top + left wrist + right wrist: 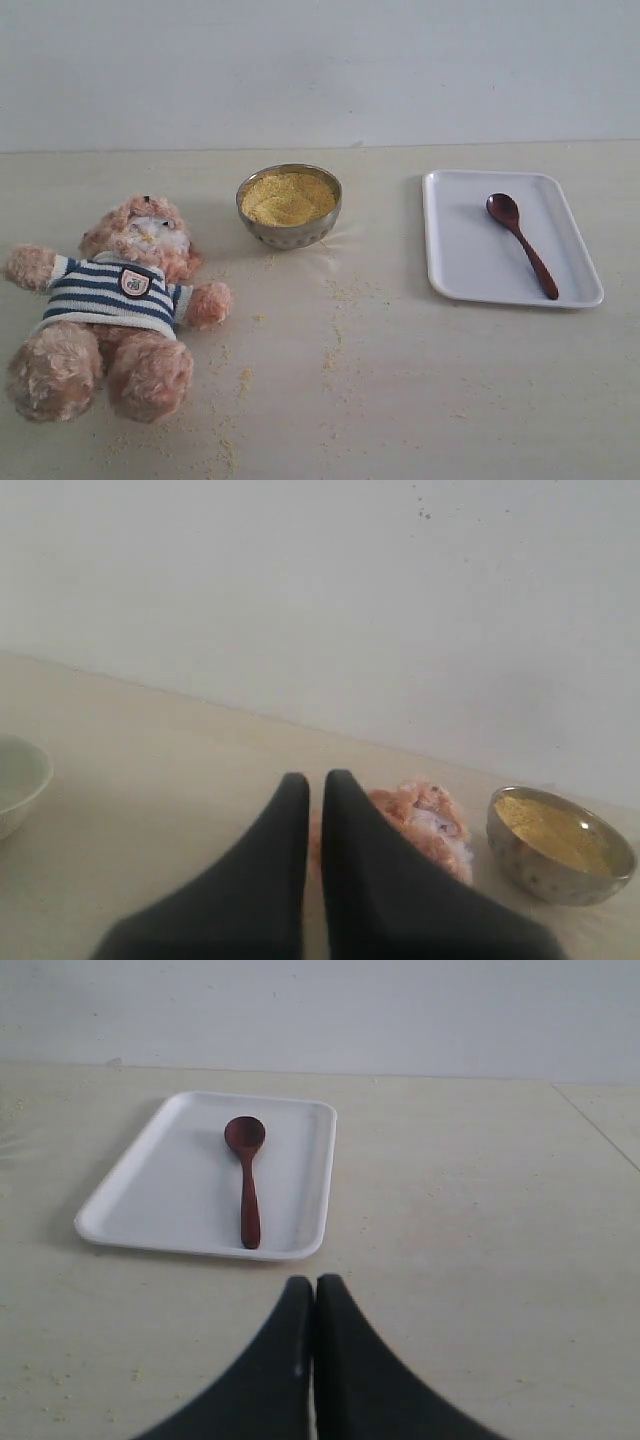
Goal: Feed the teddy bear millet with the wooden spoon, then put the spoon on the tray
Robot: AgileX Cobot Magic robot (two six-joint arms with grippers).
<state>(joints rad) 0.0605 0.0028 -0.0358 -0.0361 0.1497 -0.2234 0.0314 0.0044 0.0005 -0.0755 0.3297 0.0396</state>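
Note:
The teddy bear (115, 300) lies on its back at the left of the table, with its head (425, 820) showing just beyond my left gripper (315, 777), which is shut and holds nothing. Millet (288, 197) fills the steel bowl (289, 206) at the middle back; the bowl (560, 845) also shows in the left wrist view. The wooden spoon (520, 242) lies in the white tray (460, 255) at the right. My right gripper (314, 1280) is shut and empty, a short way in front of the tray (180, 1185) and spoon (246, 1180). Neither gripper appears in the exterior view.
Loose millet specks (335, 350) are scattered over the table between the bear and the tray. A pale bowl (15, 785) sits at the edge of the left wrist view. A plain wall (320, 70) backs the table.

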